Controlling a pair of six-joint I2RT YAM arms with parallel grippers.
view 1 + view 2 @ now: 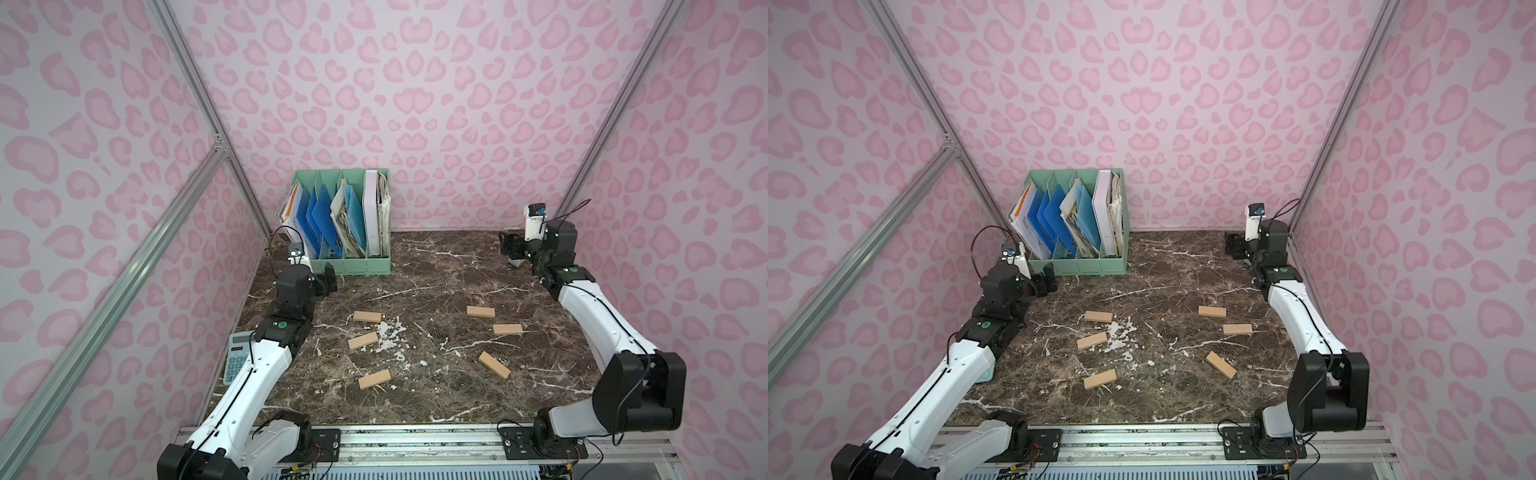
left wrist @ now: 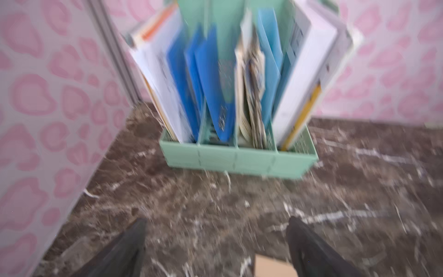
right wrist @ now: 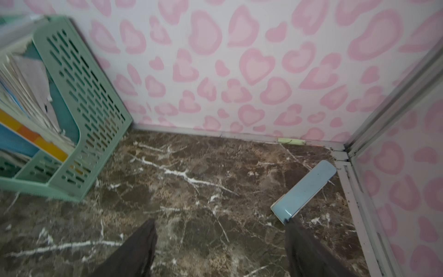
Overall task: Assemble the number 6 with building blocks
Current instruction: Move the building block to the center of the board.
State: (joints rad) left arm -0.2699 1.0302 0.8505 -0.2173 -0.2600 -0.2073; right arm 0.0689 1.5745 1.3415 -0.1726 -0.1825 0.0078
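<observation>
Several tan wooden building blocks lie flat and apart on the dark marble table in both top views. One group is left of centre (image 1: pixel 367 316) (image 1: pixel 363 340) (image 1: pixel 374 379), another right of centre (image 1: pixel 481 311) (image 1: pixel 508 329) (image 1: pixel 494 365). They form no number 6. My left gripper (image 1: pixel 330 280) (image 2: pixel 217 220) hovers at the back left, open and empty. A corner of one block (image 2: pixel 273 267) shows by its finger in the blurred left wrist view. My right gripper (image 1: pixel 508 245) (image 3: pixel 221 221) is open and empty at the back right corner.
A green file organizer (image 1: pixel 353 266) (image 2: pixel 239 163) (image 3: pixel 79 96) full of papers stands at the back left against the wall. A grey-blue oblong case (image 3: pixel 304 189) lies by the right gripper's finger near the back right corner. A calculator (image 1: pixel 237 361) lies under the left arm.
</observation>
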